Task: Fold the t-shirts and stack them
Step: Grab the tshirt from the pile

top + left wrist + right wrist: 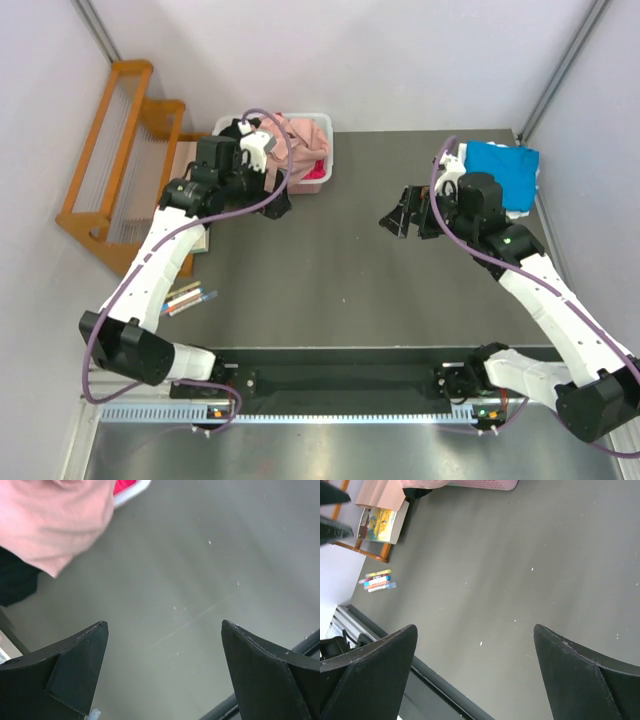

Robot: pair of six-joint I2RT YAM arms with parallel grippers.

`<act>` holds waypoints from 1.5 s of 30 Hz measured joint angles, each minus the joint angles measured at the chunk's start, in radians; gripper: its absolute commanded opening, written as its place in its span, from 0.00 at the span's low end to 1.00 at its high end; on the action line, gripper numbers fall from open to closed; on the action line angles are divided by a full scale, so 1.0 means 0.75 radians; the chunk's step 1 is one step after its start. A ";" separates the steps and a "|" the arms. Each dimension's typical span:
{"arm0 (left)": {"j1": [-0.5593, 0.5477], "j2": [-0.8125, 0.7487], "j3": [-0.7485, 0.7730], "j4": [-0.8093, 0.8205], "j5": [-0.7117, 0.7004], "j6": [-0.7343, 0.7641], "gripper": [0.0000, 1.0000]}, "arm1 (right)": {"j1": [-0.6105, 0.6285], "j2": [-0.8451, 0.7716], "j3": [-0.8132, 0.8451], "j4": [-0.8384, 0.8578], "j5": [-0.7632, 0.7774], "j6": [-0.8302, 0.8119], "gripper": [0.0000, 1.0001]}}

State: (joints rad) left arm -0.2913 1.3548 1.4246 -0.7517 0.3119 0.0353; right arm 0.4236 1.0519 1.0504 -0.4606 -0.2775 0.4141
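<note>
- The left gripper (272,203) hung spread wide and empty on the near side of the white basket (322,119). The salmon-pink t-shirt (296,135) spilled over the basket's rim, just beyond the fingers. This arm was the nearer one.
- The grey table (330,280) lay flat and matte between the arms, with pens (188,297) near its left edge.
- The right gripper (402,221), also spread and empty, pointed toward the middle of the table. The blue t-shirt (505,165) lay behind it at the far right corner, beside the wall.

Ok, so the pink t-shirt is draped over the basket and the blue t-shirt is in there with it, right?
No. The top external view shows the blue t-shirt at the far right corner of the table, outside the basket. The pink t-shirt is draped over the basket.
</note>
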 measured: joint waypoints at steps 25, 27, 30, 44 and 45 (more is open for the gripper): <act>0.030 0.781 0.847 0.106 -0.293 0.050 0.55 | 0.000 -0.007 -0.015 0.073 -0.121 0.006 1.00; 0.035 0.787 0.848 0.103 -0.297 0.053 0.29 | 0.000 -0.007 -0.015 0.073 -0.121 0.006 1.00; 0.041 0.791 0.845 0.103 -0.298 0.055 0.22 | 0.000 -0.007 -0.015 0.073 -0.121 0.003 1.00; 0.048 0.791 0.922 0.009 -0.198 0.062 0.00 | 0.000 -0.012 -0.034 0.083 -0.121 -0.004 1.00; 0.041 0.789 0.964 -0.019 -0.170 0.070 0.00 | 0.000 -0.015 -0.040 0.085 -0.121 -0.004 1.00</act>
State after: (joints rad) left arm -0.2607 1.9469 2.1475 -0.7658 0.1844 0.0879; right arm 0.4236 1.0405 1.0203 -0.3969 -0.3679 0.4114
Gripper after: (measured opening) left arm 0.032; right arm 0.996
